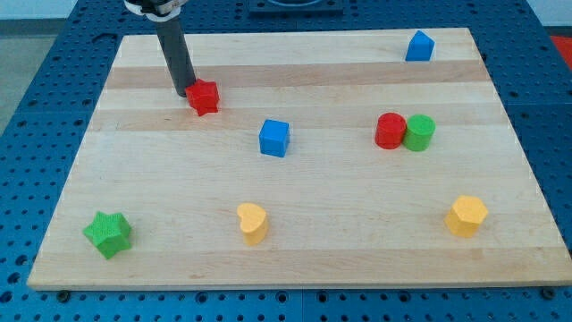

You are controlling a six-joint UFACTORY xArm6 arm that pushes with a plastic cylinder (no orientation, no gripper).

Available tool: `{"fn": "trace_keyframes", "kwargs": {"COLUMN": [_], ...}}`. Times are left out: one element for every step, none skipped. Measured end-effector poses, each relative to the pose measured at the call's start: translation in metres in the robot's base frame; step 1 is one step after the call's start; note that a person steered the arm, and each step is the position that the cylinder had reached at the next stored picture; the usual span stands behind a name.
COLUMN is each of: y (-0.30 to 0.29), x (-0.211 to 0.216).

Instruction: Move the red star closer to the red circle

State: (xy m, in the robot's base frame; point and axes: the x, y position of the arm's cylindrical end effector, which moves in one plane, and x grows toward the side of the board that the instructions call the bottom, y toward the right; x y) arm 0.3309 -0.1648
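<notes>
Nearest the camera, along the view's bottom edge of the wooden board (295,268), sit the green star (108,233), the yellow heart (253,222) and, toward the view's right, the yellow hexagon (466,216). Farther up, near the middle, stands the blue cube (275,138). To the view's right of it the red circle (390,130) and the green circle (419,132) stand touching, side by side. A second blue block (419,46), its shape hard to make out, sits near the view's top right corner.

At the view's upper left lies the red star (204,97), well apart from the red circle, with the blue cube sitting a little below the straight line between them. My tip (182,92) rests on the board just at the star's left side, touching it or nearly so. No gripper is fitted, so nothing is clasped; the rod can only shove.

I judge the star to be a light, rigid plastic piece that will slide easily on the smooth wood and is not fragile. Its pointed outline means an off-centre push will likely spin it or let it slip off the rod. Contact belongs on the face away from the red circle, in line with the star's middle, and the tip looks about right for that.
</notes>
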Motion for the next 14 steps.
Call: {"fn": "trace_keyframes", "kwargs": {"y": [0.006,-0.006,-0.013,-0.018,-0.024,-0.048,-0.072,-0.089,-0.077,-0.039,-0.009,0.015,0.027,0.027], "x": [0.006,0.006,0.006,0.006,0.006,0.006,0.009,0.012,0.014,0.014,0.023,0.035,0.034,0.032]}}
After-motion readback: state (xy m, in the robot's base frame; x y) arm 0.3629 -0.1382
